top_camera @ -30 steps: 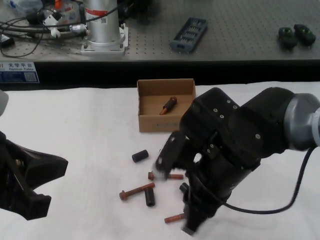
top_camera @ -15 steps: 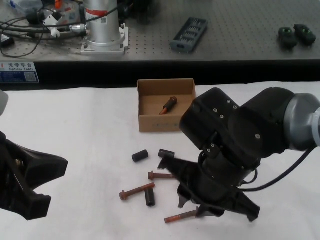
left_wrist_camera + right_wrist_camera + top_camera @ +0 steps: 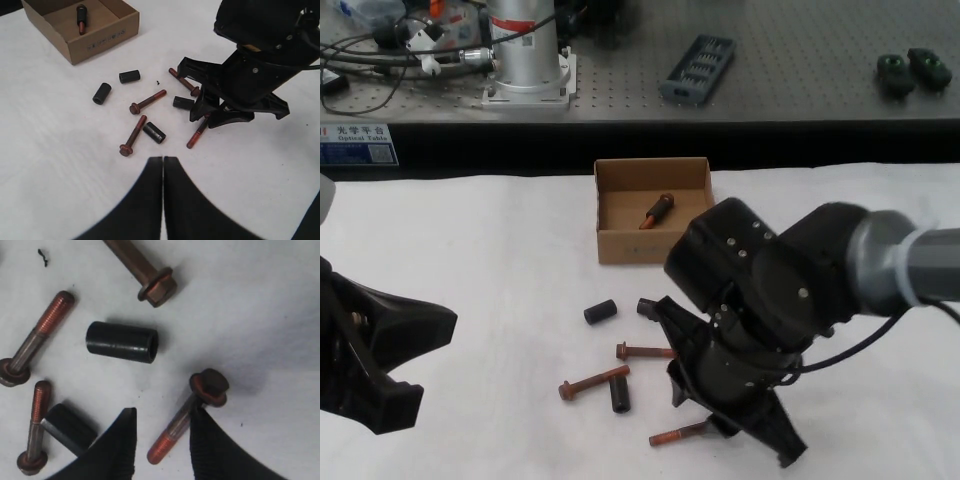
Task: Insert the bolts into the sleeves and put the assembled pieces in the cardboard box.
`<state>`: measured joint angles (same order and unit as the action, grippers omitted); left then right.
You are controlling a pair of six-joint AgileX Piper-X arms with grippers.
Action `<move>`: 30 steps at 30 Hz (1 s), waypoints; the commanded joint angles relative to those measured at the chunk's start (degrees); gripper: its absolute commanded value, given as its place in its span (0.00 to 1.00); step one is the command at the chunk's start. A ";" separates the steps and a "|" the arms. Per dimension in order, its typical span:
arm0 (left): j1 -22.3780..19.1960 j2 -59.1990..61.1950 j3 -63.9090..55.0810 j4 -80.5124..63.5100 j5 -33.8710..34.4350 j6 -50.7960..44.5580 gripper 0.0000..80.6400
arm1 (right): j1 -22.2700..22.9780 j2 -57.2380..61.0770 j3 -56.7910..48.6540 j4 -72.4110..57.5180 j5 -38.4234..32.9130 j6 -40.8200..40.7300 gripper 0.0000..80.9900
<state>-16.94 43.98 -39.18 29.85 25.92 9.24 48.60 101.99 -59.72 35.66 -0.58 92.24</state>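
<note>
High view: the cardboard box [image 3: 636,249] sits at the far side of the white cloth [image 3: 470,250], with one assembled piece [image 3: 657,211] lying inside it. The loose bolts [image 3: 593,382] and sleeves [image 3: 601,312] are scattered on the cloth just in front of the box, and the right arm [image 3: 770,285] is bent down over the pile.

Left wrist view: the left gripper [image 3: 163,159] hangs over bare cloth, apart from the pile, fingers pressed together and holding nothing. A long bolt [image 3: 133,135] lies just beside a short sleeve [image 3: 154,132].

Right wrist view: the right gripper [image 3: 165,412] is spread and straddles a copper bolt [image 3: 187,422] flat on the cloth. One finger [image 3: 210,450] looks to be touching the shank right under the head, the other one is off it. A black sleeve [image 3: 122,342] lies on its side near that bolt's head, not touching.
</note>
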 commanded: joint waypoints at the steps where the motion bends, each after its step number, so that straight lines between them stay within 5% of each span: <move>1: -0.04 -0.37 0.02 -0.43 0.08 -0.22 0.01 | -0.46 0.20 -0.39 -1.72 0.01 2.54 0.34; 30: -0.04 -0.37 0.02 -0.41 0.08 -0.01 0.01 | -0.44 0.17 -0.51 3.37 0.28 6.35 0.34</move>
<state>-16.94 43.98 -39.18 29.85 25.92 9.24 48.42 102.18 -59.85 38.49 -1.30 98.35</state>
